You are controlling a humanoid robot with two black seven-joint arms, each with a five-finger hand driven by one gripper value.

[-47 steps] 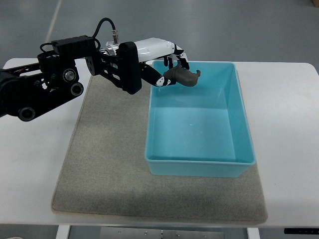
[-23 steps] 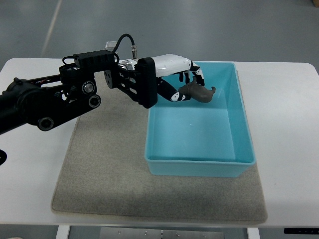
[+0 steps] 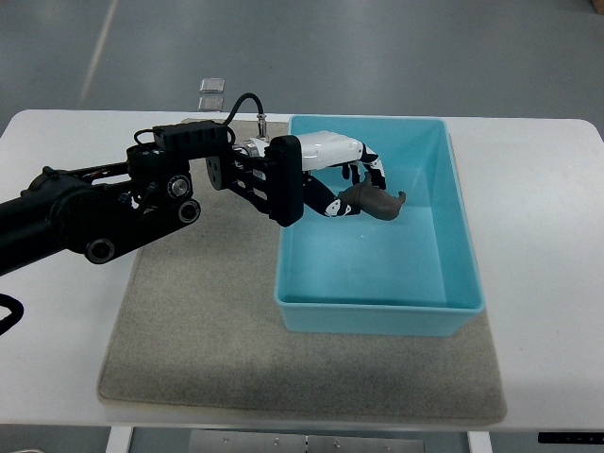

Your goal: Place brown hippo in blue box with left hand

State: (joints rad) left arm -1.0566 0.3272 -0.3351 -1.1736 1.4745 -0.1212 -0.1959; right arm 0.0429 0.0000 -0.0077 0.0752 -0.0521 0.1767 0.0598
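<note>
Black links of our left arm (image 3: 85, 212) come in from the left edge and run across the white table (image 3: 66, 311) and the far part of the grey mat (image 3: 208, 330). At the wrist a black cable (image 3: 241, 106) loops up above the arm, and just beyond it, on the floor past the table, lie two small pale squares (image 3: 211, 92).

To the right of the wrist, our left hand (image 3: 344, 175) reaches over the left wall of the box (image 3: 377, 319), white on the back with black finger joints. Its fingers (image 3: 374, 170) curl down and close around the hippo (image 3: 373, 200), which we hold just under and to the right of the palm. The hippo is brown, lies roughly level, and one small end of it sticks up at the far right of the grasp. It hangs inside the outline of the box, in the far-left part, above the blue floor; we cannot tell whether it touches that floor.

Right of the hand the rest of the box stretches away, sitting on the mat's right side.
</note>
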